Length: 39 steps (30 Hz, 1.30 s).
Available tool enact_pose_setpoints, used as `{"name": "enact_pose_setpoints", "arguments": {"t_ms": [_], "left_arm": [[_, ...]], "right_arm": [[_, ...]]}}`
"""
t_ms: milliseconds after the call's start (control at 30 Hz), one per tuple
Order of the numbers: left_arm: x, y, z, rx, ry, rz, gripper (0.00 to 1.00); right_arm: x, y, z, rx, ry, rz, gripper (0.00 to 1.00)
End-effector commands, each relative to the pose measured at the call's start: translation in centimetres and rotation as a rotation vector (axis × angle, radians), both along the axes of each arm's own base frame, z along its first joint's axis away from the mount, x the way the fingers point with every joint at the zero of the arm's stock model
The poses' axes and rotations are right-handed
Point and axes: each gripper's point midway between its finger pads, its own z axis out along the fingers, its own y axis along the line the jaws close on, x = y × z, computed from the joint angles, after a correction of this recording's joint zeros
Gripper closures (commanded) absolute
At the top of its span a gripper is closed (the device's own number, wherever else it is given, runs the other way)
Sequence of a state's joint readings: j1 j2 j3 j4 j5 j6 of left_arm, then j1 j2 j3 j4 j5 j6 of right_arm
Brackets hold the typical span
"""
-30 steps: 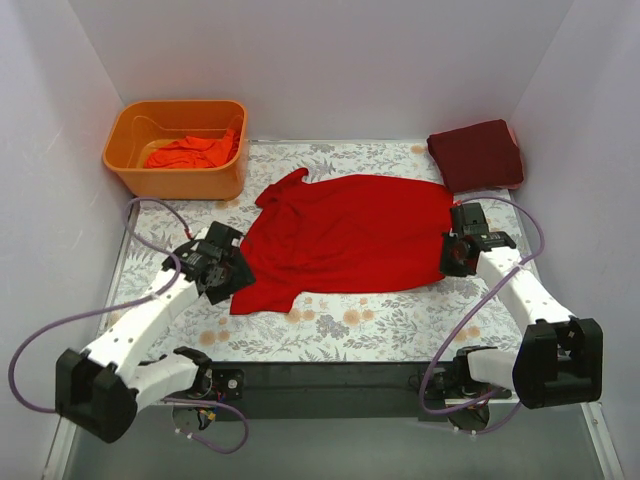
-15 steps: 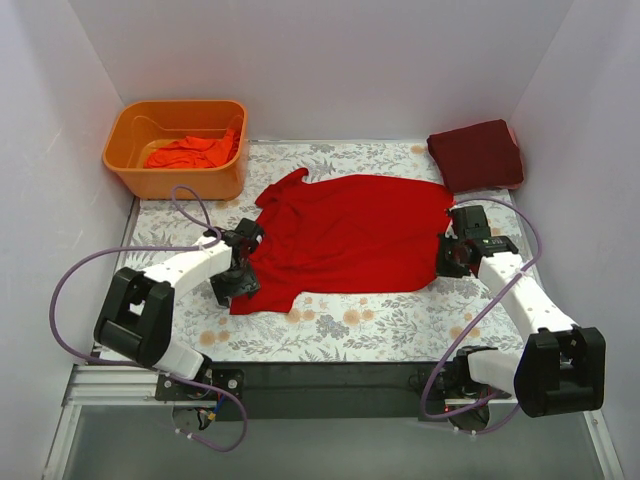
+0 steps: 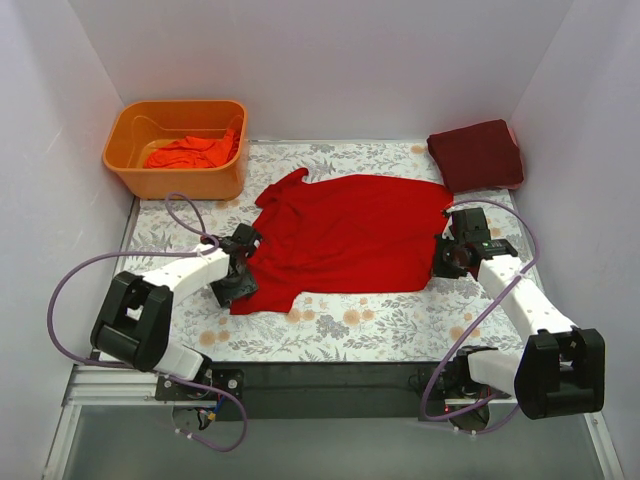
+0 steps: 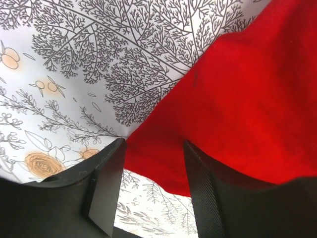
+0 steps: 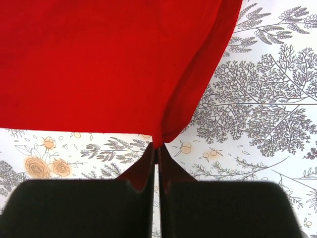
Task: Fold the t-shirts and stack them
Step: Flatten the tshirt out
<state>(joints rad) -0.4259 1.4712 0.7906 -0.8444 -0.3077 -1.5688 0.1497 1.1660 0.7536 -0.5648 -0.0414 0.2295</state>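
A bright red t-shirt (image 3: 345, 235) lies spread flat in the middle of the flowered table cover. My left gripper (image 3: 238, 283) is at the shirt's near left corner. In the left wrist view its jaws (image 4: 153, 171) stand open on either side of that red corner (image 4: 163, 163), not pinching it. My right gripper (image 3: 445, 262) is at the near right corner, and in the right wrist view it (image 5: 157, 148) is shut on the tip of the red cloth (image 5: 158, 139). A dark maroon t-shirt (image 3: 476, 153) lies folded at the back right. An orange-red t-shirt (image 3: 190, 152) lies crumpled in the tub.
A rigid orange tub (image 3: 130, 165) stands at the back left. White walls close in the left, back and right sides. Purple cables (image 3: 75, 285) loop beside both arms. The black rail (image 3: 330, 380) runs along the near table edge.
My left arm has swung in and brought its gripper onto the shirt's near left corner, its jaws narrowing. My right gripper has shifted slightly left while staying shut on the cloth.
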Motion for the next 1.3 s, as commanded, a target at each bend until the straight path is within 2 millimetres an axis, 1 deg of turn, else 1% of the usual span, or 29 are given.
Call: {"name": "enact_pose_setpoints", "arguments": {"t_ms": [0, 167, 200, 267, 300, 333, 400, 500, 533, 567, 633, 667, 700, 733, 767, 800, 833, 867, 900, 933, 967, 1000, 1067, 1100, 1133, 1167, 1200, 1233, 1267], "left_arm": [[-1.1, 1.2, -2.5, 0.016, 0.028, 0.079, 0.52], [-1.9, 1.7, -3.7, -0.015, 0.069, 0.11, 0.71], [-2.3, 1.9, -3.9, -0.018, 0.081, 0.117, 0.72], [-2.4, 1.9, -4.2, -0.04, 0.088, 0.124, 0.82], [-2.4, 2.0, -4.2, -0.045, 0.084, 0.128, 0.94], [-2.3, 2.1, -4.1, -0.044, 0.078, 0.131, 1.0], [-1.8, 2.3, -3.6, -0.039, 0.061, 0.127, 1.0], [0.1, 2.6, -0.6, -0.013, -0.015, 0.131, 1.0], [0.4, 2.8, 1.2, -0.008, -0.05, 0.13, 1.0], [2.5, 2.5, 3.7, -0.02, -0.127, 0.13, 1.0], [3.9, 3.7, 7.5, 0.04, -0.218, 0.125, 1.0], [5.9, 3.9, 11.5, 0.041, -0.331, 0.132, 1.0], [6.9, 4.8, 13.9, 0.088, -0.392, 0.146, 1.0], [6.9, 5.5, 15.8, 0.126, -0.411, 0.136, 1.0], [8.4, 5.6, 19.9, 0.12, -0.511, 0.15, 1.0], [8.4, 6.5, 21.9, 0.164, -0.546, 0.164, 1.0], [8.6, 6.8, 23.7, 0.176, -0.582, 0.158, 1.0], [8.8, 7.0, 26.1, 0.172, -0.641, 0.166, 1.0], [9.0, 7.3, 29.6, 0.161, -0.729, 0.181, 1.0], [8.7, 7.8, 31.8, 0.169, -0.783, 0.196, 1.0], [8.0, 8.3, 34.1, 0.173, -0.841, 0.199, 1.0], [7.3, 8.7, 37.8, 0.147, -0.939, 0.223, 1.0], [5.7, 9.8, 41.6, 0.138, -1.053, 0.257, 1.0], [3.7, 10.6, 44.0, 0.129, -1.137, 0.264, 1.0], [2.8, 11.1, 46.4, 0.109, -1.242, 0.281, 1.0], [1.9, 11.4, 47.8, 0.095, -1.309, 0.28, 1.0], [-0.8, 12.3, 51.0, 0.068, -1.454, 0.295, 1.0], [-1.7, 12.6, 51.9, 0.06, -1.506, 0.295, 1.0], [-3.4, 12.8, 54.0, 0.042, -1.6, 0.269, 1.0]], "right_arm": [[0.5, 0.3, 0.7, 0.026, -0.05, 0.015, 0.99], [0.4, 0.3, 0.7, 0.023, -0.054, 0.016, 0.99], [0.4, 0.2, 0.7, 0.022, -0.054, 0.015, 0.99], [0.4, 0.2, 0.7, 0.018, -0.055, 0.013, 0.99], [0.5, 0.1, 0.8, 0.017, -0.056, 0.012, 0.99], [0.5, 0.1, 0.8, 0.013, -0.057, 0.009, 0.99], [0.7, 0.0, 1.0, 0.011, -0.065, 0.008, 0.99], [0.9, -0.2, 1.7, 0.003, -0.083, -0.004, 0.99], [1.4, -0.3, 2.6, -0.001, -0.106, -0.011, 0.99], [1.6, -0.4, 3.1, -0.003, -0.119, -0.017, 0.99], [2.5, -0.7, 5.5, -0.004, -0.178, -0.038, 0.99], [2.9, -1.3, 6.5, -0.024, -0.207, -0.061, 0.99], [3.1, -1.5, 7.5, -0.03, -0.23, -0.071, 0.99], [3.3, -1.9, 8.4, -0.042, -0.251, -0.087, 0.99], [4.0, -2.0, 10.6, -0.037, -0.307, -0.101, 0.99], [4.0, -2.3, 11.5, -0.043, -0.322, -0.11, 0.99], [4.7, -2.6, 14.1, -0.048, -0.384, -0.123, 0.99], [4.7, -2.8, 15.6, -0.05, -0.419, -0.13, 0.99], [4.7, -2.9, 17.2, -0.053, -0.458, -0.134, 0.99], [4.5, -3.2, 18.6, -0.06, -0.484, -0.136, 0.99], [4.3, -3.3, 22.3, -0.059, -0.576, -0.132, 0.99], [4.0, -3.4, 23.9, -0.064, -0.616, -0.125, 0.99], [3.0, -3.8, 27.2, -0.084, -0.7, -0.106, 0.99], [1.9, -3.9, 30.2, -0.081, -0.779, -0.104, 0.99], [1.2, -4.1, 31.9, -0.084, -0.826, -0.102, 0.99], [0.0, -4.3, 33.4, -0.089, -0.875, -0.1, 0.99], [-1.0, -4.5, 35.6, -0.084, -0.932, -0.109, 0.99], [-1.9, -4.7, 36.7, -0.086, -0.968, -0.115, 0.99], [-3.3, -5.0, 38.7, -0.079, -1.029, -0.124, 0.99]]}}
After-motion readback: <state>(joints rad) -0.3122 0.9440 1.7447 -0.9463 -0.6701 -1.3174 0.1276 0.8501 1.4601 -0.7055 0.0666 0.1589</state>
